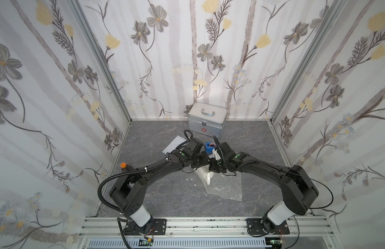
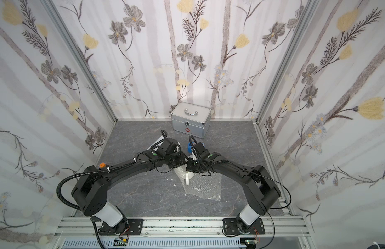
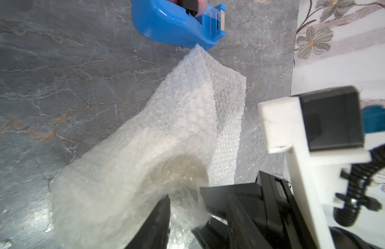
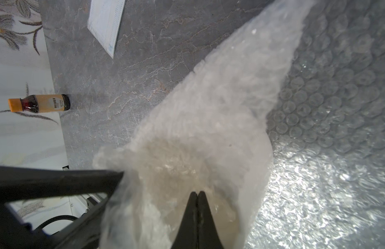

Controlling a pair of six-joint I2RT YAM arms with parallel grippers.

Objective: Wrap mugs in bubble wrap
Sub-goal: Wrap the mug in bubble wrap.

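Observation:
The white mug [image 1: 209, 180] lies on the bubble wrap [image 1: 227, 188], and only its handle side shows below my two wrists in both top views [image 2: 188, 178]. One flap of the bubble wrap [image 3: 165, 129] is drawn over the mug, whose mouth shows dimly through it. My left gripper [image 3: 183, 194] is at the mug's mouth with its jaws apart and crumpled wrap between them. My right gripper [image 4: 197, 193] has its fingertips pressed together against the wrap [image 4: 219, 97] over the mouth. Whether a film of wrap is pinched there, I cannot tell.
A blue tape dispenser [image 3: 178, 23] sits just past the flap's tip, also behind the wrists [image 1: 209, 147]. A silver case [image 1: 206, 120] stands at the back wall. A white paper packet [image 4: 105, 23] and a brown orange-capped bottle [image 4: 39, 103] are on the left side.

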